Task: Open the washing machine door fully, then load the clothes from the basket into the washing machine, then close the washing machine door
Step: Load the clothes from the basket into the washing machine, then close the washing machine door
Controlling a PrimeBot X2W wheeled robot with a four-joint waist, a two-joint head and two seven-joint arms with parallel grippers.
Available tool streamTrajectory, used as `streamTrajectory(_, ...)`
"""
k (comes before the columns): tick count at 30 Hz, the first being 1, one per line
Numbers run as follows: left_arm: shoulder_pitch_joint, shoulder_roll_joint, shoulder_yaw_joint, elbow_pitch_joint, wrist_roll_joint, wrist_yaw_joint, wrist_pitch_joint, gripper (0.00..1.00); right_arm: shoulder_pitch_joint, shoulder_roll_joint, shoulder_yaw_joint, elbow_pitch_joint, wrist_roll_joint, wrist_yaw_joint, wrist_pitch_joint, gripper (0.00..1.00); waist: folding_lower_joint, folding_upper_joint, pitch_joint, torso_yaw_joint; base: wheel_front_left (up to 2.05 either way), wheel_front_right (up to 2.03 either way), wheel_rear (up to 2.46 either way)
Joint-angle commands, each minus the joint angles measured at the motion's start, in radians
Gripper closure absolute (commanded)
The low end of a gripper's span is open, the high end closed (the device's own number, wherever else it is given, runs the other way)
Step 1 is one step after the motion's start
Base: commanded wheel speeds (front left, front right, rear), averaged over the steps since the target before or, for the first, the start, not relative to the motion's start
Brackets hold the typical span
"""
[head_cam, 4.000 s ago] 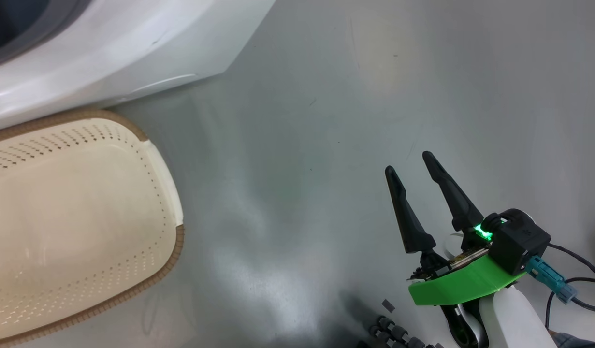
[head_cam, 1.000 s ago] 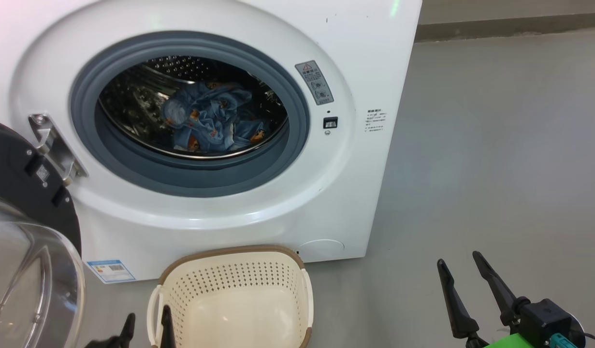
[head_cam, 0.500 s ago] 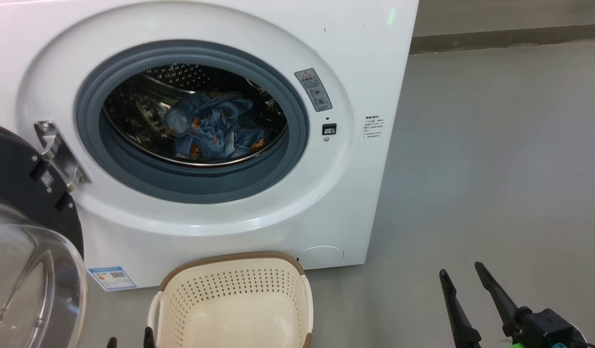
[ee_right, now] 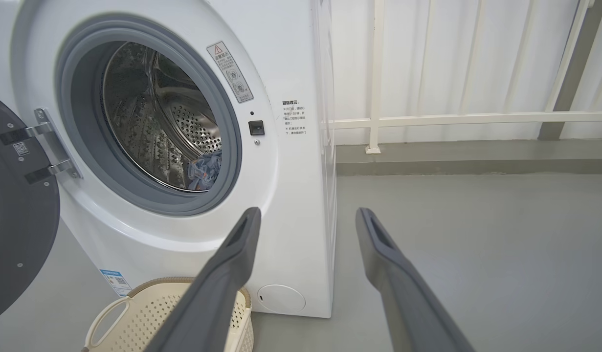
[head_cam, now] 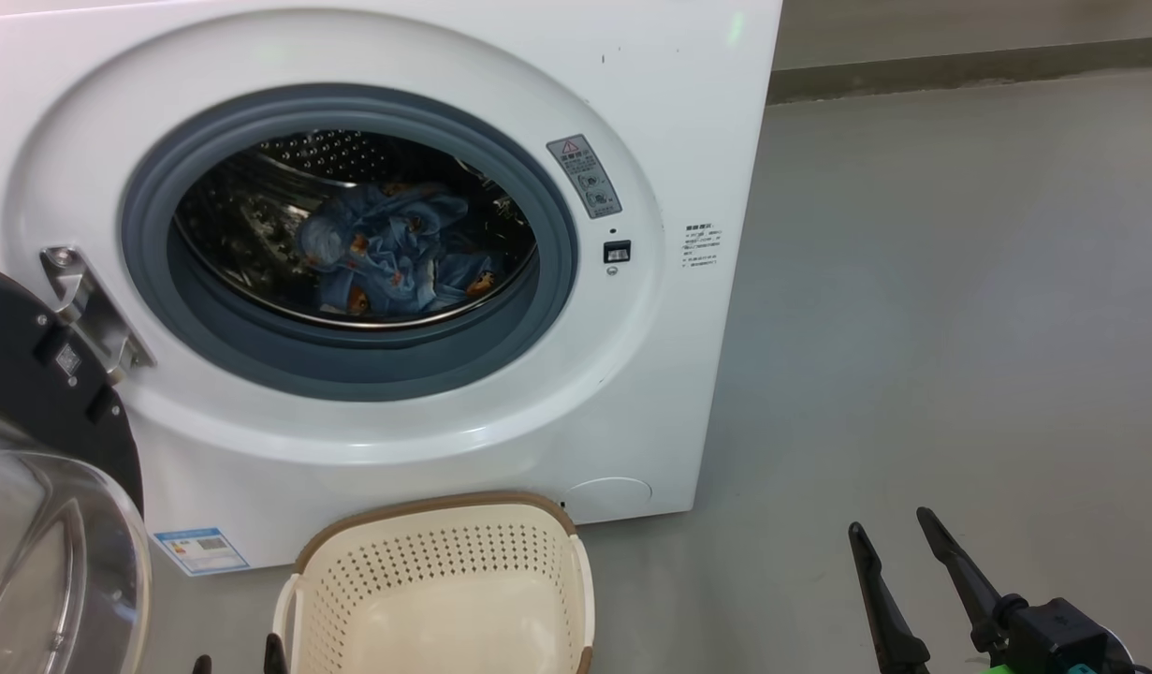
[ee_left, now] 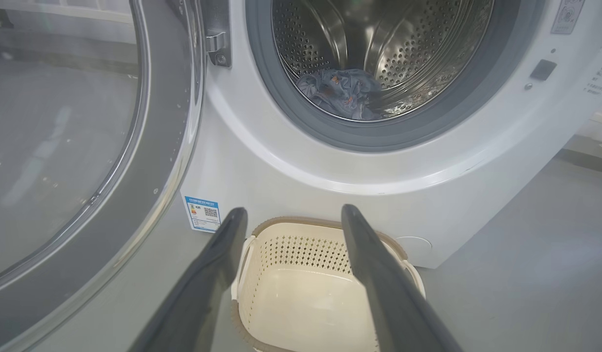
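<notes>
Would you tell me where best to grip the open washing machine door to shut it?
Likely the washing machine door by its thin lower rim, far from the hinge, left gripper coming from below: the bulging glass bowl gives no edge.

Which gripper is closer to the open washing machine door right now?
Left. The left gripper sits just right of the washing machine door, beside the basket; the right gripper is far off to the right, over the floor.

R gripper (head_cam: 889, 521): two long black tapering fingers (head_cam: 882, 599), black block housing (head_cam: 1057, 632) at base, green trim (head_cam: 998, 669) below. L gripper (ee_left: 294, 210): same dark-grey fingers, rounded tips.
</notes>
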Motion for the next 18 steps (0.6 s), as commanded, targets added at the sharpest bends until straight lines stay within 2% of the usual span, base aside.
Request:
streamTrajectory(1,-0.026,0.005,0.038,-0.026,0.011,-0.004,-0.006,0.0,-0.018,-0.009,0.026,-0.027,-0.008,0.002,-0.005,0.0,0.0,0.0,0.0,-0.002,0.0,0.0,0.0)
streamTrajectory(18,-0.03,0.002,0.048,-0.024,0.023,0.001,-0.006,0.0,-0.021,-0.006,0.02,-0.028,-0.007,0.002,-0.005,0.0,0.0,0.0,0.001,0.001,-0.02,0.02,0.0)
